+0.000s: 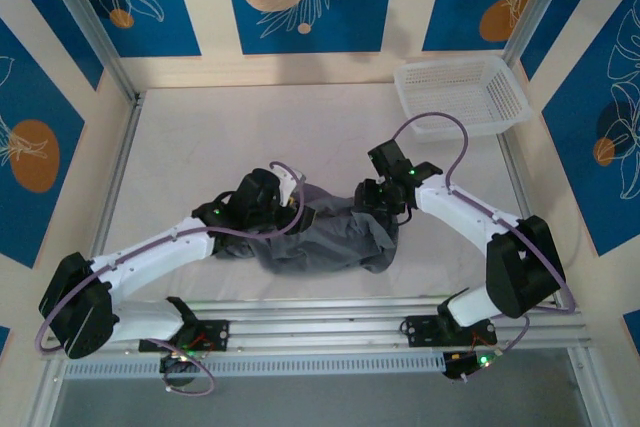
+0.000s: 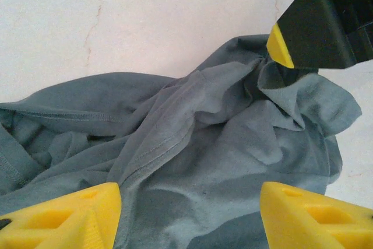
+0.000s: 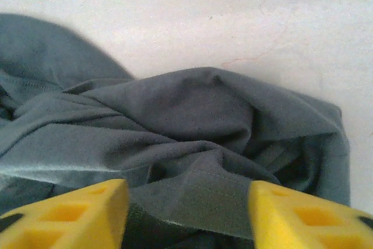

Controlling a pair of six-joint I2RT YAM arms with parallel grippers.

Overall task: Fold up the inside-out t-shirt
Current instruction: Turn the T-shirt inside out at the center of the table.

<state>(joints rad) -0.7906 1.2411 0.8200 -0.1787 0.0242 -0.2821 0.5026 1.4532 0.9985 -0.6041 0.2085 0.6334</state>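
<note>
The inside-out t-shirt (image 1: 330, 239) lies crumpled in a dark grey heap at the middle of the white table. My left gripper (image 1: 297, 210) is held high over the heap's middle. In the left wrist view it (image 2: 189, 220) is open, with folds and a stitched seam of the t-shirt (image 2: 192, 144) between its yellow fingers (image 2: 64, 217). My right gripper (image 1: 373, 207) is down at the heap's right end. It (image 3: 187, 214) is open too, a hemmed fold of the t-shirt (image 3: 198, 115) lying between its fingers (image 3: 309, 217). One of its fingertips (image 2: 280, 48) touches a raised fold.
A white mesh basket (image 1: 462, 95) stands at the back right corner of the table. Bare white tabletop (image 1: 220, 137) surrounds the heap. Metal frame posts (image 1: 90, 27) and blue patterned walls close in the sides and back.
</note>
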